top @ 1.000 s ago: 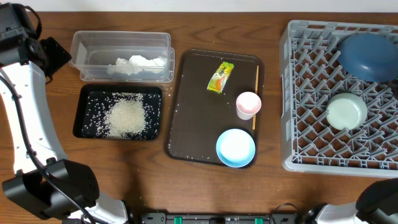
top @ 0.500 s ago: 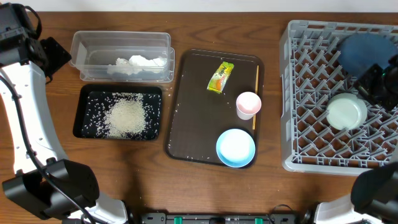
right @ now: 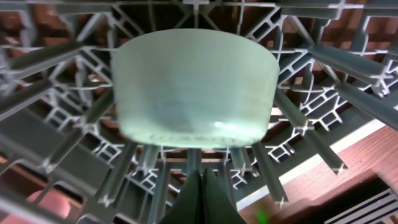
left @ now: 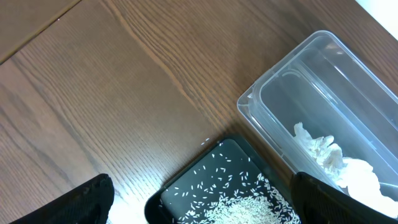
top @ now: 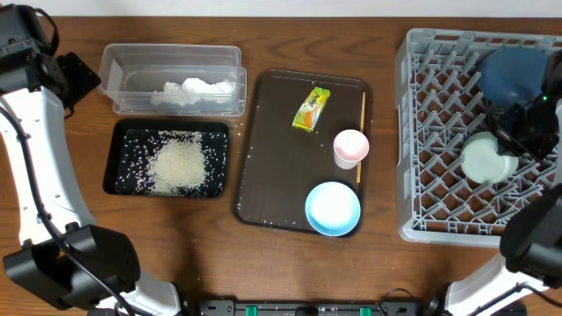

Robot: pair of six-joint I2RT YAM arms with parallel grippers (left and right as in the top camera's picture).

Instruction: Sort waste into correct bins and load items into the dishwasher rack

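The mint green bowl (top: 489,158) sits among the pegs in the left-to-middle part of the light grey dishwasher rack (top: 439,132), about midway from front to back. The dark blue plate (top: 509,75) is in the rack's far right corner. The right hand (right: 203,198) hangs over the rack between bowl and plate, just beside the bowl's rim; its two fingers are pressed together with nothing between them.

Left of the rack, close by on the worktop (top: 202,254), lies the dark brown serving tray (top: 272,158). It carries the items not yet in the rack. The thin wooden stick (top: 361,132) lies along the tray edge nearest the rack. The pinkish-white cup (top: 350,147) is touching or just beside it, and the light blue bowl (top: 333,209) is in front of the cup. The yellow-green snack wrapper (top: 311,108) lies behind them.

Further left of the rack, beyond the brown tray, stand the bins. The clear tub (top: 123,66) at the back holds the crumpled white tissue (top: 195,89). The shallow black tray (top: 118,171) in front of it holds the heap of rice (top: 180,164). The left hand (left: 202,202) is farthest from the rack, raised over the bins' outer end, fingers spread wide and empty
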